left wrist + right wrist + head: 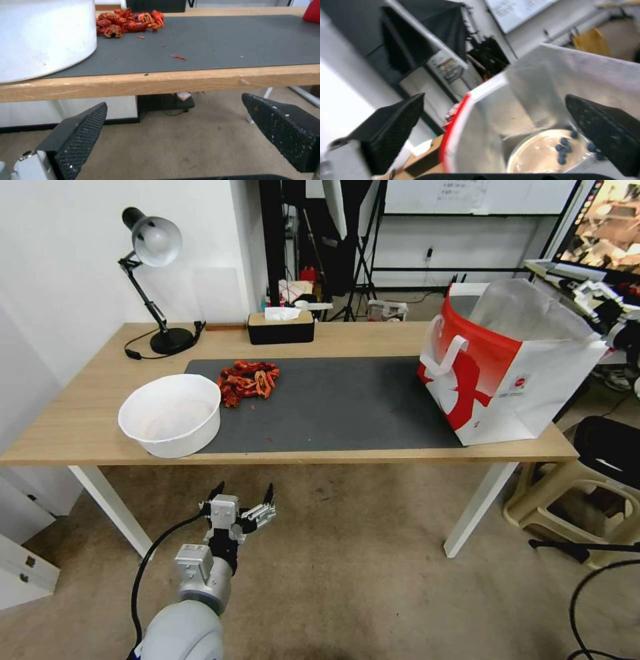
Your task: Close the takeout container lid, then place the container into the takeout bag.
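So the takeout container (550, 152) is already down inside the takeout bag (507, 373); from the right wrist view you can see it lying on the bottom, clear glossy plastic with dark blueberries showing through, silvery crinkly lining all around it; can't honestly tell from here whether the lid is snapped shut. The bag stands upright at roughly 2 o'clock on the table (80, 427), boxy, white with red panels and a white strap handle, mouth wide open, which I'd guess is what makes dropping stuff in easy. The right gripper (493, 130) sits just above the bag's mouth, jaws spread well apart with nothing between them; looks to me like the drop is done. The left gripper (243, 500) hangs low in front of the table edge at about 7 o'clock, jaws apart too, black dimpled pads (80, 132), just out of the way. Rest of the desk: a big white round bowl (170, 415) at 10 o'clock on the dark matte mat (347, 407); a heap of red crayfish shells (248, 380) right behind it.
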Controlling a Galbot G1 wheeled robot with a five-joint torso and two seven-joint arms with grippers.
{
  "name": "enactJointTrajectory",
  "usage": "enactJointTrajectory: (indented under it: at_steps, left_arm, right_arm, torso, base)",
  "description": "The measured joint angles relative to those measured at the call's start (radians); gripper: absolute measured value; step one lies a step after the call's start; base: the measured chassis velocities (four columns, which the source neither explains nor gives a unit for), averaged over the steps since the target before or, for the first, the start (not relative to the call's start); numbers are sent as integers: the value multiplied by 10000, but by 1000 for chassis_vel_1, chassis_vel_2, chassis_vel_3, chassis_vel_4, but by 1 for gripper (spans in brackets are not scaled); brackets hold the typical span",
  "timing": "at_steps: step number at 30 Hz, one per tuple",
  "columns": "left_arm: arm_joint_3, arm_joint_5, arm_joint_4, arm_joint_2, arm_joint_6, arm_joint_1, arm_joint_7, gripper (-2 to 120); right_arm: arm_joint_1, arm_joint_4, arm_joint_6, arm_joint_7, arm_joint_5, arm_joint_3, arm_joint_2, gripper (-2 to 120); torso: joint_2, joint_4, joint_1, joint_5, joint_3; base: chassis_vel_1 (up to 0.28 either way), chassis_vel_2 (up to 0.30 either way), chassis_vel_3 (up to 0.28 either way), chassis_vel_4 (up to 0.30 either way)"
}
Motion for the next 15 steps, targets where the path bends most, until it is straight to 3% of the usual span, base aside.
enactJointTrajectory:
  at_steps: [1, 3, 4, 7, 12, 15]
  left_arm:
    - [0, 0, 0, 0, 0, 0, 0, 100]
    - [-38, 6, 35, -17, -250, 38, 72, 100]
    - [-38, 6, 35, -17, -250, 38, 72, 100]
    - [-85, -56, 26, -20, -426, 63, 93, 100]
    - [-110, -135, 30, -121, -620, 28, 112, 100]
    - [-110, -292, 168, -197, -1013, 34, 224, 100]
  right_arm:
    - [0, 0, 0, 0, 0, 0, 0, 106]
    - [-786, 460, 529, -1528, -1792, 51, -1, 111]
    - [-786, 460, 529, -1528, -1792, 51, -1, 111]
    - [-1992, 1075, 1628, -3393, -4640, 133, 110, 114]
    - [-3013, 1608, 2463, -4190, -6438, 15, 498, 114]
    - [-3940, 1738, 3872, -4586, -7810, -387, 1016, 112]
  torso:
    - [0, 0, 0, 0, 0]
    - [0, 0, 0, 1, 0]
    - [0, 0, 0, 1, 0]
    - [0, -1, 0, -1, 0]
    - [0, 0, -1, -3, 0]
    - [0, 0, -1, -2, 0]
  base:
    - [0, 0, 0, 0]
    - [0, 0, 0, 0]
    - [0, 0, 0, 0]
    - [0, 0, 0, 0]
    - [0, 0, 0, 0]
    - [0, 0, 0, 0]
